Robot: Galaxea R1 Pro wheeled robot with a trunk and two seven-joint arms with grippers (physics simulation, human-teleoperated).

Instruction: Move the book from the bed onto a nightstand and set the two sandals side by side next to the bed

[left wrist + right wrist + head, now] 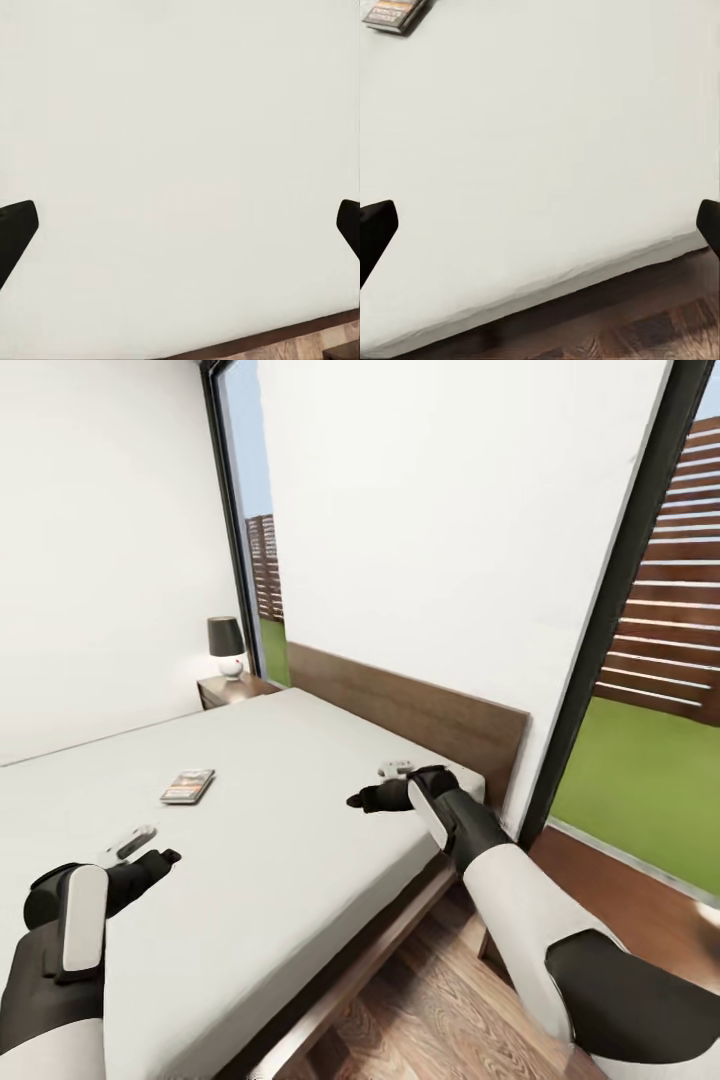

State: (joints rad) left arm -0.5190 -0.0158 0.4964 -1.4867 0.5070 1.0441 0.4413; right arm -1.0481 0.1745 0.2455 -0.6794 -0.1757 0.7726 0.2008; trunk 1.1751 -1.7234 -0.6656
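White walls and a tall window with a dark frame (620, 590) close the bedroom, and outside it green grass (640, 790) and a brown slatted fence (670, 630) are visible. One bed (280, 840) takes most of the head view, with a plain white mattress, a dark wooden frame and a flat wooden headboard (420, 710). One book (188, 785) lies flat on the mattress, about in the middle, well apart from both arms; in the right wrist view its corner (394, 13) is cut off by the edge of the picture. One nightstand (235, 689) stands at the far side of the bed near the headboard; only a part of its top can be seen, and one small lamp (227, 645) with a dark shade stands on it.

Two grippers are over the mattress. The left gripper (140, 850) hangs near the close edge of the bed, and the right gripper (375, 785) is nearer to the headboard. In each wrist view the two dark fingertips (16, 225) (376, 225) sit at opposite edges of the picture, so both grippers have their fingers wide apart with nothing between them, only white mattress under them. In the head view the fingers are small and hard to make out.

Wooden floor (440, 1000) shows beside the bed on the right, partly covered by the right arm (540, 900).
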